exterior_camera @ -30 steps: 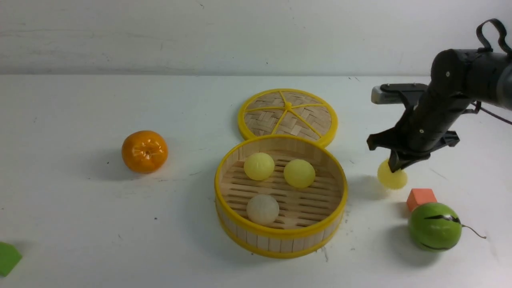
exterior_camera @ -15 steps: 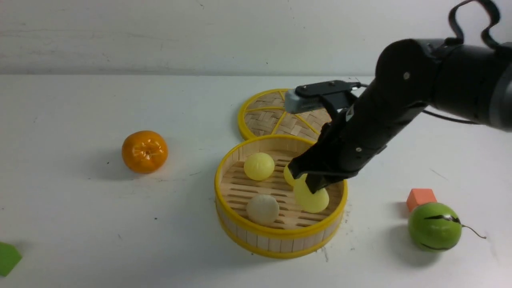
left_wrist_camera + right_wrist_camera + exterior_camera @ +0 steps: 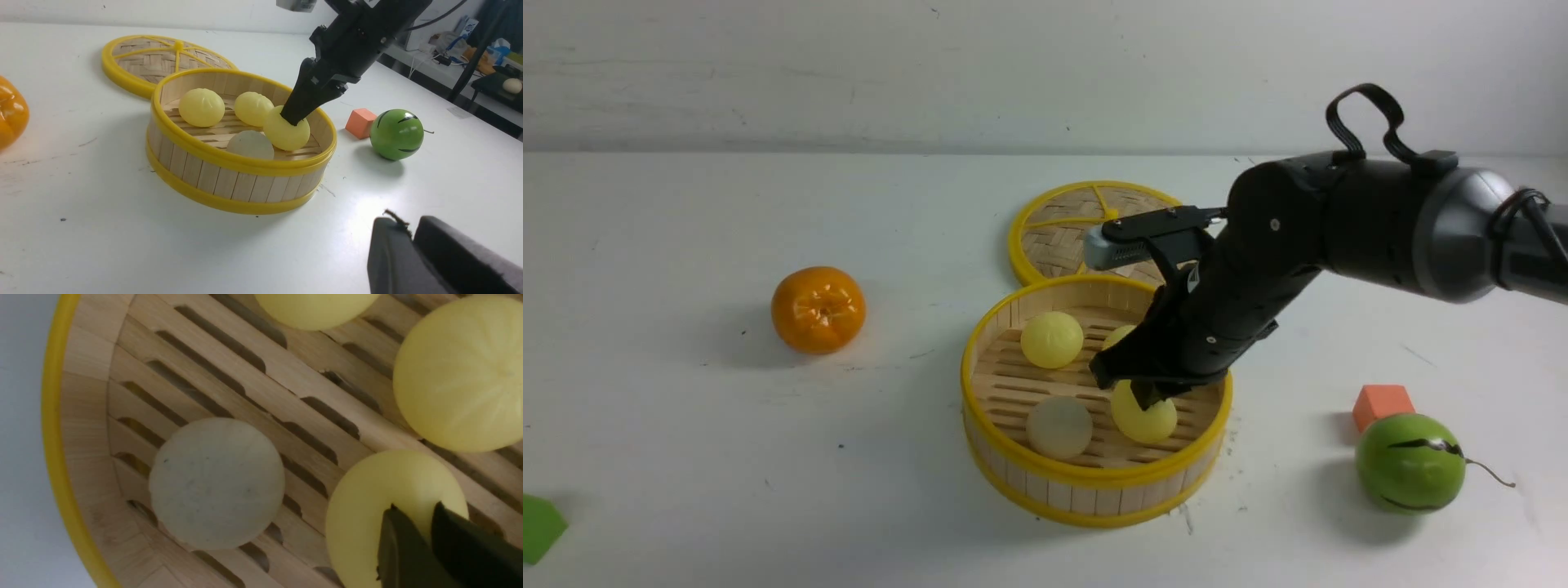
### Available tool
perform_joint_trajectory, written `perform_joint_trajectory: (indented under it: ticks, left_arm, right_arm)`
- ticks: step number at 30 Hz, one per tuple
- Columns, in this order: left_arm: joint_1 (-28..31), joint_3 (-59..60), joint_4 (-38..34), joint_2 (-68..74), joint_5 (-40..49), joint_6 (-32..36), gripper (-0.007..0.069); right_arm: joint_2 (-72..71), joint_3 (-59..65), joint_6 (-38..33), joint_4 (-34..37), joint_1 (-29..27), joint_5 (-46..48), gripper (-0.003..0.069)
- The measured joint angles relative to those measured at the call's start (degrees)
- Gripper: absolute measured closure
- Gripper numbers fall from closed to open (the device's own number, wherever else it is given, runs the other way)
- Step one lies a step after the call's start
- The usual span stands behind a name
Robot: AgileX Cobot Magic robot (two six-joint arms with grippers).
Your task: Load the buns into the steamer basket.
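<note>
Bun [image 3: 1147, 420] under right fingers [image 3: 404, 547] — slatted steamer basket [image 3: 65, 428] floor close-up

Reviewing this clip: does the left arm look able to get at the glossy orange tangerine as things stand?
Probably yes. The glossy orange tangerine sits alone on the robot's left side, nothing around it, while the right gripper is busy over the round bamboo steamer basket.

No text, label, brand, number or sign can be read in any view. The steamer basket [image 3: 1094, 482], the buns and the desk [image 3: 686, 457] carry no readable markings.
</note>
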Motion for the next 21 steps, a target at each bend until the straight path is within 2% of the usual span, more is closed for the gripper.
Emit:
perform_joint_trajectory:
  ticks: [3,4,6,8,11,14,16,18,19,21]
  left_arm:
    - [0.0,0.0,0.0,0.0,0.0,0.0,0.054]
    - [0.0,0.0,0.0,0.0,0.0,0.0,0.054]
    - [0.0,0.0,0.0,0.0,0.0,0.0,0.0537]
    - [0.0,0.0,0.0,0.0,0.0,0.0,0.0536]
    - [0.0,0.0,0.0,0.0,0.0,0.0,0.0536]
    - [0.0,0.0,0.0,0.0,0.0,0.0,0.0536]
    - [0.0,0.0,0.0,0.0,0.0,0.0,0.0536]
    - [0.0,0.0,0.0,0.0,0.0,0.0,0.0536]
    - [0.0,0.0,0.0,0.0,0.0,0.0,0.0536]
    - [0.0,0.0,0.0,0.0,0.0,0.0,0.0536]
  right_arm:
    - [0.2,0.0,0.4,-0.8,0.0,-0.1,0.0415]
    - [0.2,0.0,0.4,-0.9,0.0,-0.1,0.0415]
    - [-0.8,0.0,0.6,-1.0,0.0,0.1,0.0295]
    - [-3.0,0.0,1.0,-0.9,0.0,0.9,0.0229]
    - [-8.3,0.0,2.1,-0.8,0.0,4.1,0.0173]
    - [-15.7,0.8,4.5,-0.9,0.1,11.0,0.0181]
    - [-21.1,2.7,6.7,-1.3,0.1,14.9,0.0229]
    - [-26.0,5.3,8.3,-1.6,0.1,17.3,0.0287]
    - [-30.3,8.3,10.0,-1.9,0.1,18.5,0.0348]
    - [-35.8,12.8,11.7,-2.0,0.1,19.1,0.0422]
